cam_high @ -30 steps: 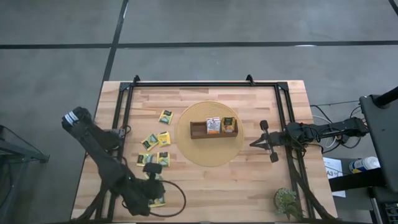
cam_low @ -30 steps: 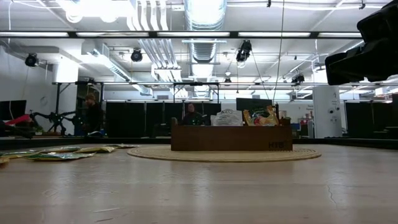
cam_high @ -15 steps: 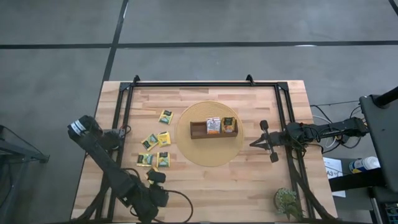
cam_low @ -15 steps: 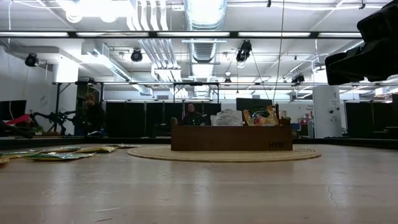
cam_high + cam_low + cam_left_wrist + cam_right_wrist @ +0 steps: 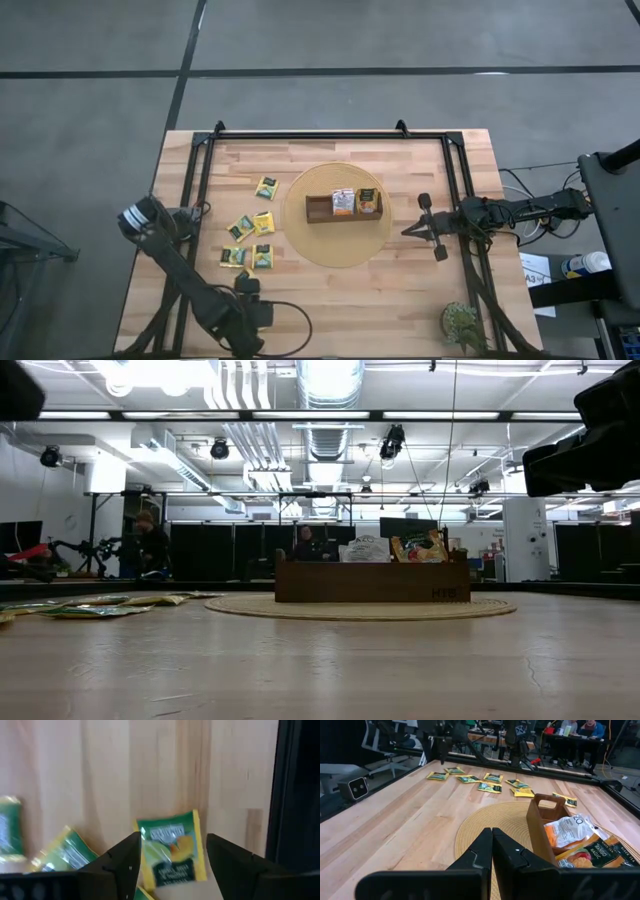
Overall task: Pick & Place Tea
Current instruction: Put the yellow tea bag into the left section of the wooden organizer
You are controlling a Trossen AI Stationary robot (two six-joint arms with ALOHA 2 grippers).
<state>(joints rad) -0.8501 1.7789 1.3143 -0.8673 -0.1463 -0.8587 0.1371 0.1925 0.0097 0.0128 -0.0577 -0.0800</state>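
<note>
The left gripper [image 5: 172, 857] hangs over the near left part of the table [image 5: 330, 290], jaws spread apart with nothing between them. In the left wrist view a yellow-green tea packet [image 5: 171, 852] lies flat on the wood directly under the gap, framed by the two fingers [image 5: 120, 862]. A second packet [image 5: 65, 855] lies just outside one jaw, and the edge of a third [image 5: 10, 832] shows farther out on the same side.

Judged step: approach to pick, not yet a grasp. The next move calls for a straight descent with the jaws kept centred on the framed packet, then closure on its edges. The packet is thin and flat, so the fingertips would likely need to reach the board; the neighbouring packet sits near enough to be caught or nudged.

Beyond the left jaws, more loose tea packets [image 5: 252, 225] lie scattered on the table. Farther on stands the wooden tray [image 5: 343, 211] on a round woven mat [image 5: 300, 235], with packets already in two compartments and the compartment nearest the loose packets apparently empty.

The right gripper [image 5: 491, 840] waits beyond the mat's far side, jaws pressed together and empty, pointing toward the tray.
</note>
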